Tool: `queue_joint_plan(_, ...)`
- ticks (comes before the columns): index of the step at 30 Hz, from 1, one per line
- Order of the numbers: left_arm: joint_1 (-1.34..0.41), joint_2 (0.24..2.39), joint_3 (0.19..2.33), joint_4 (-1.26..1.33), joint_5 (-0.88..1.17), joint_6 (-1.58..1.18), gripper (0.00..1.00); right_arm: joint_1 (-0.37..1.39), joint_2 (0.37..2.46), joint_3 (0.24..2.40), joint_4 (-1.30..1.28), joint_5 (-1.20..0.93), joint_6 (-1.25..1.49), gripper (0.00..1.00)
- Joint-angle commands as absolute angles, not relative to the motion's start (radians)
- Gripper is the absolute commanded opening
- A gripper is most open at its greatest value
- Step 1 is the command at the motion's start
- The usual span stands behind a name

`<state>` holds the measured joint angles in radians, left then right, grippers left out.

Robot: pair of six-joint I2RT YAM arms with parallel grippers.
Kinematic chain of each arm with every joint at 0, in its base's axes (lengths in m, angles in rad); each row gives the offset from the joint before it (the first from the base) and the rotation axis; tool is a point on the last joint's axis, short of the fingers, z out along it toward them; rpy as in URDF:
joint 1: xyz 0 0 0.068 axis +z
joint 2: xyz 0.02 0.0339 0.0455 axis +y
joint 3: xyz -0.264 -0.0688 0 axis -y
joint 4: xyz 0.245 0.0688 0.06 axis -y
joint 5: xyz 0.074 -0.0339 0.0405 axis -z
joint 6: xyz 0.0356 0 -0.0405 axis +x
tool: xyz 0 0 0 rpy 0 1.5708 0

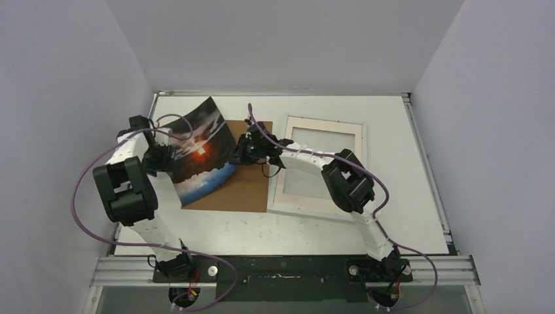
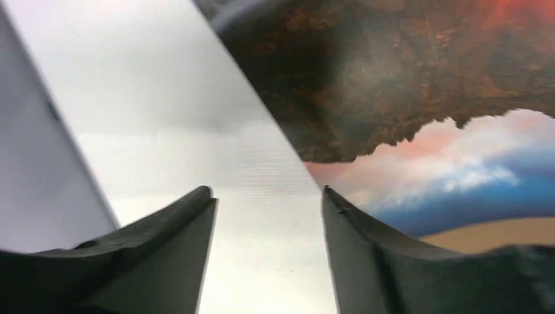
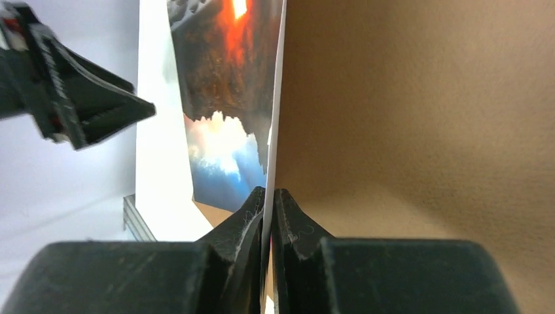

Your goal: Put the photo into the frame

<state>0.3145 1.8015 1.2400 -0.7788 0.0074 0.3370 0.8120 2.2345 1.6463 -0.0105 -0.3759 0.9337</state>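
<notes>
1. Brown backing board flat on the table. Above it the photo, raised and tilted, with the left gripper at its left edge and the right gripper at its right. White-bordered frame flat, just right of the board.
2. Left wrist: black fingers apart, nothing pinched. Sunset print just past the right one.
3. Right wrist: jaws pressed together on the photo's thin edge, firmly clamped, board behind at right.

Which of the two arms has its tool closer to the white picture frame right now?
The right. The right tool is shut on the photo's right edge, just left of the frame; the left tool is open at the photo's opposite side, farther off.
</notes>
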Motion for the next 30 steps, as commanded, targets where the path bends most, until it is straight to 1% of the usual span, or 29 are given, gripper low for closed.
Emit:
queue_joint_plan(1,0.346,1.74,1.472,-0.971,0.192,0.284,0.65,0.809,2.092,1.821,-0.223,-0.281,0.76,0.05)
queue_joint_plan(3,0.346,1.722,1.55,-1.02,0.243,0.279,0.84,0.813,2.044,1.886,-0.322,-0.221,0.693,0.05)
queue_joint_plan(4,0.346,1.713,1.592,-1.054,0.27,0.277,0.87,0.814,2.011,1.907,-0.36,-0.184,0.658,0.05)
queue_joint_plan(6,0.335,1.698,1.684,-1.094,0.325,0.272,0.89,0.817,1.95,1.95,-0.433,-0.116,0.589,0.05)
queue_joint_plan(7,0.327,1.693,1.73,-1.114,0.339,0.266,0.93,0.821,1.918,1.969,-0.48,-0.072,0.548,0.05)
queue_joint_plan(10,0.297,1.699,1.865,-1.186,0.371,0.244,0.99,0.831,1.822,2.051,-0.628,0.13,0.414,0.05)
queue_joint_plan(12,0.268,1.706,1.919,-1.215,0.374,0.231,0.97,0.836,1.759,2.092,-0.711,0.246,0.355,0.06)
queue_joint_plan(14,0.236,1.7,1.917,-1.213,0.364,0.218,0.97,0.839,1.693,2.111,-0.771,0.341,0.322,0.09)
queue_joint_plan(17,0.199,1.677,1.85,-1.171,0.345,0.204,0.97,0.847,1.605,2.115,-0.876,0.497,0.33,0.09)
queue_joint_plan(20,0.171,1.657,1.774,-1.125,0.328,0.193,0.97,0.851,1.519,2.066,-0.982,0.637,0.384,0.09)
queue_joint_plan(26,0.114,1.648,1.698,-1.087,0.303,0.185,0.97,0.851,1.403,1.968,-1.199,0.776,0.536,0.06)
queue_joint_plan(30,0.086,1.643,1.674,-1.075,0.286,0.18,0.97,0.849,1.348,1.991,-1.273,0.824,0.583,0.05)
